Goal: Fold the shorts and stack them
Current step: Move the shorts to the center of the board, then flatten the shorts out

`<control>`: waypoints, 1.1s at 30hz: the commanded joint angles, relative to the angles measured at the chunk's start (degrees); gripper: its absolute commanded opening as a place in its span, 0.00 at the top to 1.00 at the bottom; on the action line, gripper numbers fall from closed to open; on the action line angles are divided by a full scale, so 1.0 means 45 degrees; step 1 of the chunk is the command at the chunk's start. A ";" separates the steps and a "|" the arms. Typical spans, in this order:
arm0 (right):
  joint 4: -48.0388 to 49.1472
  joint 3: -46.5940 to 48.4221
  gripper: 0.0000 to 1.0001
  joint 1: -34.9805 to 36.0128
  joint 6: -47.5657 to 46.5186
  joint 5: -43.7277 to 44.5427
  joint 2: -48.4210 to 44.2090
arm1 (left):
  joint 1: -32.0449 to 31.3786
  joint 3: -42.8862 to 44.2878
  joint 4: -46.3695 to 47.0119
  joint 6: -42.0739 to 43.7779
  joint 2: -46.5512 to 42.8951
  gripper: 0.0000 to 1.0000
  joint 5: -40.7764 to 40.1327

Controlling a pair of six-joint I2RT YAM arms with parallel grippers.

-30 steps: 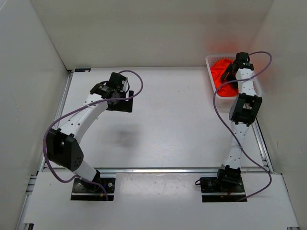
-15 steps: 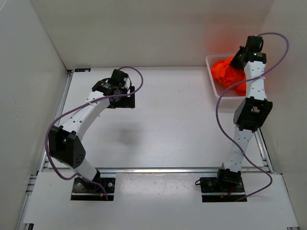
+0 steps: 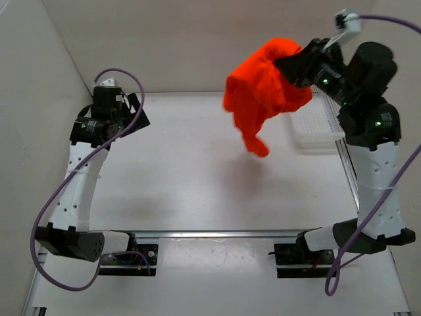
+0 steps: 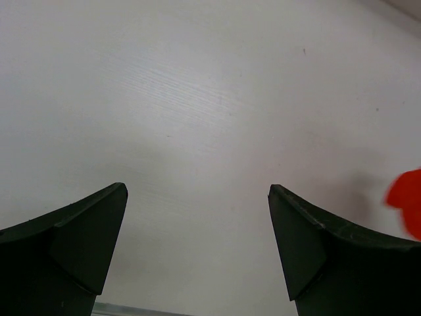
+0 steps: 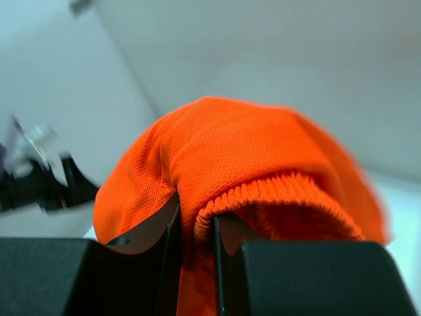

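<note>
Right of the middle of the rig, my right pincer [image 3: 294, 66] holds the shorts [image 3: 263, 89] high above the table [image 3: 177, 178]. Its two fingers are pressed in on a fold of the bright orange-red fabric. The right wrist view shows a ribbed edge of the cloth bulging just past the fingertips. The garment hangs bunched and crumpled in the air over the table just right of its middle, with one lobe drooping lowest, clear of the surface. Just to the right of the shorts and below them, the white mesh basket [image 3: 319, 125] sits against the table's right edge. My left pincer [image 4: 197, 217] hovers over the far left of the table, well apart from the shorts. Its fingers are spread wide, with only bare white tabletop showing between them, and a sliver of orange shows at the right edge of its wrist view. White walls [image 3: 197, 46] enclose the table at the back and on both sides.
</note>
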 commanded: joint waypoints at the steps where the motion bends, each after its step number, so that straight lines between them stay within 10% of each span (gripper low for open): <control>1: -0.0450 -0.2840 0.96 0.1038 -0.0330 -0.0463 0.0578 | 0.0895 0.0495 -0.0374 -0.0376 -0.0981 0.00 0.0301; 5: -0.0565 -0.7290 0.25 0.2173 -0.0800 0.0471 0.0538 | 0.1346 0.0378 -0.0374 -0.0143 -0.1392 0.00 0.1063; 10: -0.0920 -0.9973 0.04 0.2174 -0.0391 0.2189 -0.0919 | 0.0803 -0.0558 -0.0374 0.0228 -0.1218 0.00 0.1962; 12: -0.0762 -1.1083 0.05 0.2174 -0.0079 0.3125 -0.1724 | 0.0449 -0.1260 0.0014 0.0229 -0.0888 0.00 0.2622; 15: -0.0645 -1.2005 0.47 0.1668 0.0916 0.3131 -0.2644 | -0.0273 -0.2607 0.0619 -0.0218 -0.0282 0.01 0.3327; 19: -0.0062 -1.4363 0.77 0.0537 0.2943 0.0949 -0.2802 | -0.1192 -0.3937 0.2045 -0.0961 0.0926 0.14 0.3992; 21: 0.1400 -1.5285 0.76 0.0416 0.3708 -0.0165 -0.2802 | -0.1679 -0.4056 0.2652 -0.1097 0.1593 0.22 0.4149; 25: 0.3357 -1.6071 0.13 0.0629 0.5039 -0.2239 -0.1575 | -0.1935 -0.3743 0.2770 -0.1099 0.3640 0.04 0.3664; 33: 0.4218 -1.4202 0.10 0.1217 0.4671 -0.2436 0.2503 | -0.1935 -0.2493 0.3161 -0.0983 0.6691 0.12 0.3895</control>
